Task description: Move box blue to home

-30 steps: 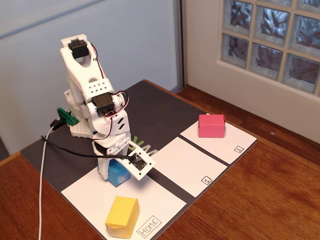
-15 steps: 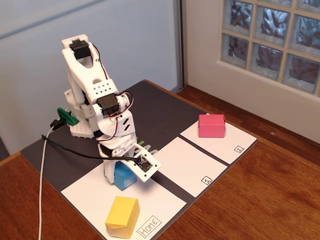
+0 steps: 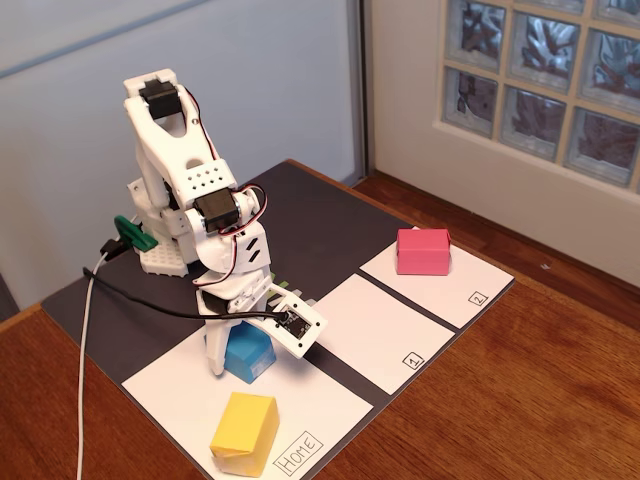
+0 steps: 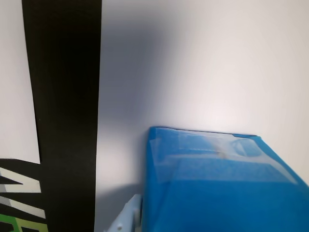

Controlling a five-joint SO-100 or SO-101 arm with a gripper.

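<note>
The blue box (image 3: 248, 354) sits on the home sheet (image 3: 172, 402), at its far side, with the "Home" label (image 3: 298, 453) at the near corner. My gripper (image 3: 240, 366) reaches down around the box; one white finger (image 3: 214, 350) is at its left side, and the other is hidden behind the box and the camera mount. In the wrist view the blue box (image 4: 217, 183) fills the lower right on the white sheet (image 4: 193, 67), and one finger (image 4: 128, 218) touches its left face. The jaws look part open around the box.
A yellow box (image 3: 243, 432) lies on the home sheet in front of the blue one. Sheet "1" (image 3: 380, 330) is bare. A pink box (image 3: 422, 251) stands on sheet "2" (image 3: 465, 290). A black mat strip (image 4: 63, 121) runs beside the home sheet. A cable (image 3: 85, 350) trails left.
</note>
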